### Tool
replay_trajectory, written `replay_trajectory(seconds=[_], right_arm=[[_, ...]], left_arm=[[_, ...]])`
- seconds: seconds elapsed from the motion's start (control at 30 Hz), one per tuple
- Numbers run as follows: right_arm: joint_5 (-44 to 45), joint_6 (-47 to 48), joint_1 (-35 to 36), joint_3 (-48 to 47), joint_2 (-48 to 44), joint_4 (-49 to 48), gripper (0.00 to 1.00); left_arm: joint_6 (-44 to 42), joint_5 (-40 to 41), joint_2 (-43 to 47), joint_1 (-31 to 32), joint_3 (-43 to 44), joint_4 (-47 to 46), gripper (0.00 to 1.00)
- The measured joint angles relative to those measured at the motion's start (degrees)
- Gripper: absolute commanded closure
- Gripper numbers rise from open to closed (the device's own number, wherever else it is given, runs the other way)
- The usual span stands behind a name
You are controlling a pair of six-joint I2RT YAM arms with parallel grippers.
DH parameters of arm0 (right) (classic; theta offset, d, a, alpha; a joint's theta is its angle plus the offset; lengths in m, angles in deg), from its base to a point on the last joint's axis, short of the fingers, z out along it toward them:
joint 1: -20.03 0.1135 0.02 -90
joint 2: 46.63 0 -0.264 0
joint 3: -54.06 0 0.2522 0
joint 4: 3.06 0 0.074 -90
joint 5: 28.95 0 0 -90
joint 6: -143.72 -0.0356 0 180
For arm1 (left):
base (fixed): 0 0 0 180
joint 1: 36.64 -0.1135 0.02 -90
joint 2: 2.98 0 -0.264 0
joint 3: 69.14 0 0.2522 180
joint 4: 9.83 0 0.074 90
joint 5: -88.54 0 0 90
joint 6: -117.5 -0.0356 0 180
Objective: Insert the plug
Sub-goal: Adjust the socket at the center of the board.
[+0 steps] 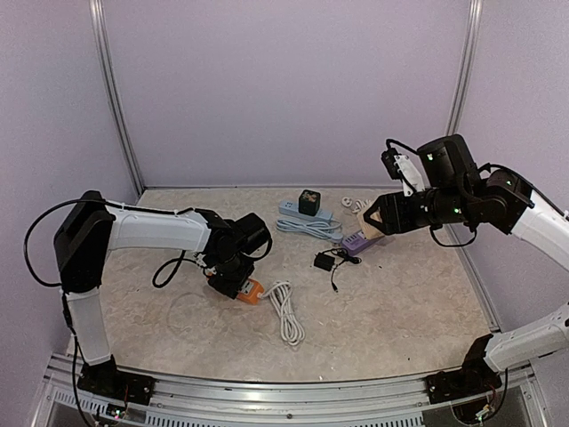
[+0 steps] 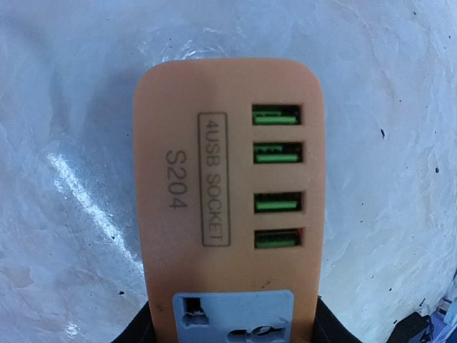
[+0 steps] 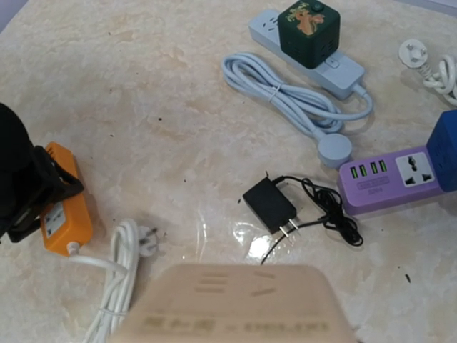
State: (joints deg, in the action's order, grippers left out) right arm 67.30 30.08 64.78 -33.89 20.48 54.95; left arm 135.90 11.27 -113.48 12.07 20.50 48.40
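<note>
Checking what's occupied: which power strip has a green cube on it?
The pale blue strip at the far side carries the green cube; the orange strip and purple strip don't.

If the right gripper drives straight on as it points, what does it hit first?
Probably the black charger lying on the table, or bare table just short of it. The beige block in the right gripper would touch first. Depth is unclear.

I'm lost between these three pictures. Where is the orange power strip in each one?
Top external: the orange power strip sits left of centre, in the left pincer.
Left wrist: it fills the frame, green USB ports showing.
Right wrist: at the far left edge.
Shared landmark: the white cord lying beside it, seen in top and right wrist views.
</note>
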Motion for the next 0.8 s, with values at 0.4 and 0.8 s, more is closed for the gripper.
replay_trajectory(seconds=[0.4, 0.8], right_arm=[[-0.87, 0.70, -0.04, 0.00, 0.61, 0.02, 1.00], [-2.58, 2.10, -0.04, -0.02, 1.97, -0.24, 1.00]], left_arm=[[0.90, 1.01, -1.64, 0.09, -0.26, 2.01, 0.49], [-5.44, 1.31, 3.23, 0.59, -5.75, -6.86, 0.01]])
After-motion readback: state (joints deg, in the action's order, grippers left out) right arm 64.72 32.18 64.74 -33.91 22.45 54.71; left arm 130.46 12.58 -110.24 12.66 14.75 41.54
